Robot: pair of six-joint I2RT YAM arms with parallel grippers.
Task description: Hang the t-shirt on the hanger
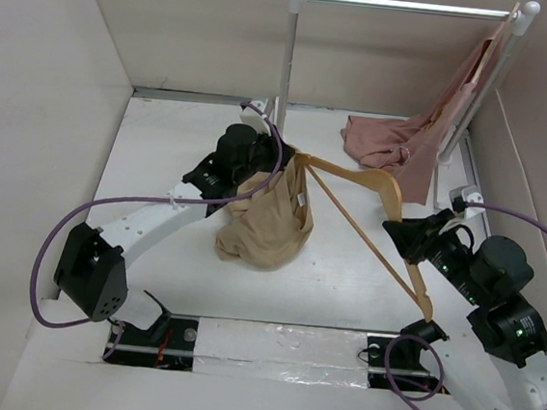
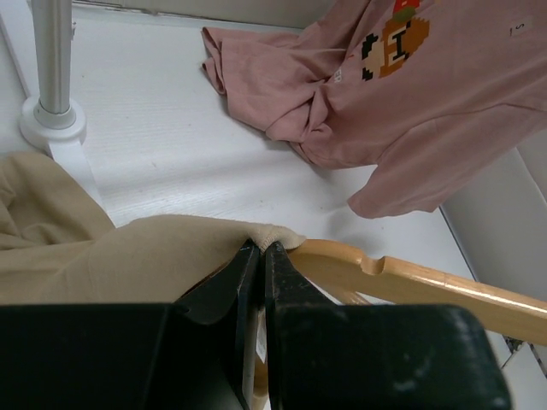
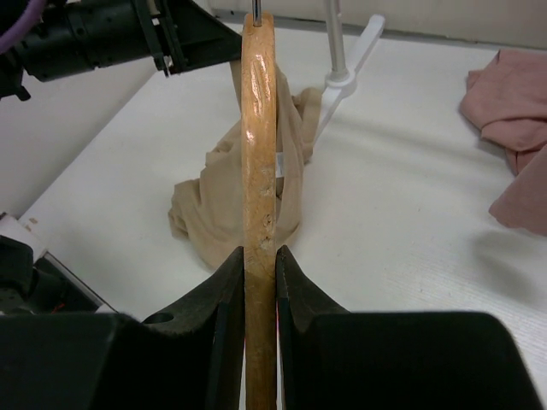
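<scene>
Pinching the t-shirt (image 2: pixel 102 256), left gripper (image 2: pixel 260 248) shows closed only wrist-side.

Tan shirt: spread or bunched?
Bunched: the t-shirt hangs crumpled from one hanger end, pinched there by the left claw, lower part heaped on the table.

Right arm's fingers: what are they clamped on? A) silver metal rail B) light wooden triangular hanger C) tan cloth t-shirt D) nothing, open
B: in the right wrist view the right gripper has its fingers shut on the light wooden triangular hanger, while the left gripper pinches the tan cloth t-shirt.
</scene>
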